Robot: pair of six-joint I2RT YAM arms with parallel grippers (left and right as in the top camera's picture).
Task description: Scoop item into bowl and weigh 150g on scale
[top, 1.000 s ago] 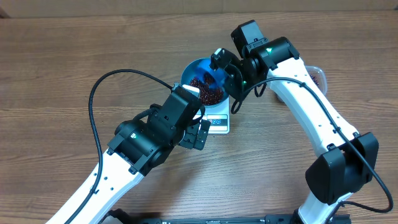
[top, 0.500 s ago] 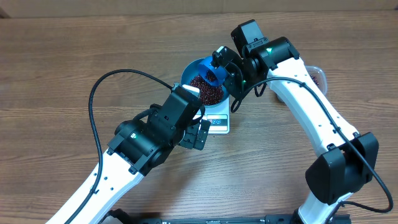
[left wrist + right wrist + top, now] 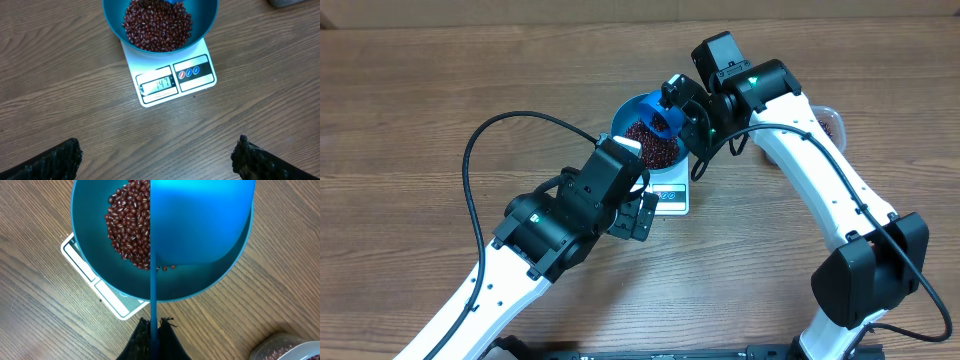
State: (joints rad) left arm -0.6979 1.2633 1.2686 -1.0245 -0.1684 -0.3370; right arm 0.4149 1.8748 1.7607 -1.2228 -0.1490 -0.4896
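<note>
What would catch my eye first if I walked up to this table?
A bright blue bowl heaped with dark red-brown beans, sitting on a small white scale at the middle of the table, whose display reads 147. Just above the bowl hangs a blue scoop, its handle pinched in the right arm's jaws.

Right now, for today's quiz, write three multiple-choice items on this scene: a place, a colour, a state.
1. Where does the bowl stand? A on bare table; B on the scale; C inside a tub.
2. What colour is the scale? A black; B red; C white.
3. How is the right pincer? A shut on the handle of the scoop; B open, empty; C shut on a bean.
B: white scale shows under the bowl. C: its body is white. A: it pinches the thin blue handle.
</note>
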